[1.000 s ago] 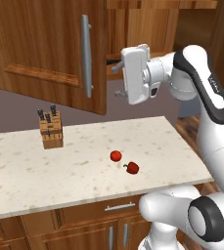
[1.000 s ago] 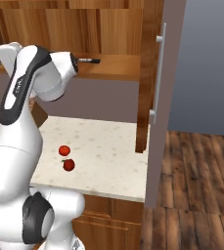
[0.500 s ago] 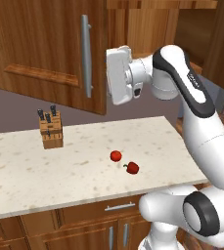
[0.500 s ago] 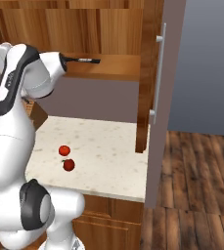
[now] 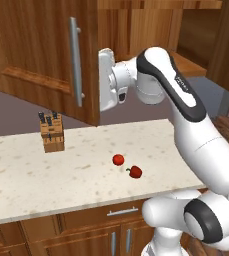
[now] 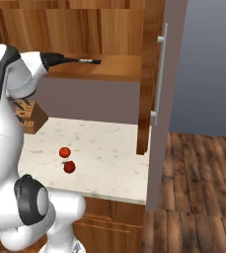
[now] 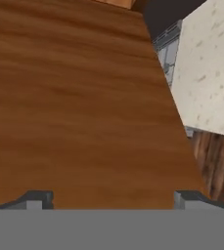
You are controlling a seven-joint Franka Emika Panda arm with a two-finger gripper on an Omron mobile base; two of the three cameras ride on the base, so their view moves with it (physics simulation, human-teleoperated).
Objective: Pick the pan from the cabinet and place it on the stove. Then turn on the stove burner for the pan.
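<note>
The cabinet stands open, its left door swung out with a grey bar handle. My gripper is up against that door's inner face. In the hand view the gripper is open, its fingertips wide apart with nothing but the wooden door close in front. On the cabinet shelf lies the pan's thin black handle with its silvery tip. The round part of the pan is partly hidden behind my arm. The stove is mostly out of view.
On the speckled countertop stand a knife block, a tomato and a red pepper. The right cabinet door hangs open over the counter's end. Drawer fronts run below, and wooden floor lies to the right.
The arm has swung left: the hand went from in front of the open shelf to the inner face of the left door. The things on the counter have not moved.
</note>
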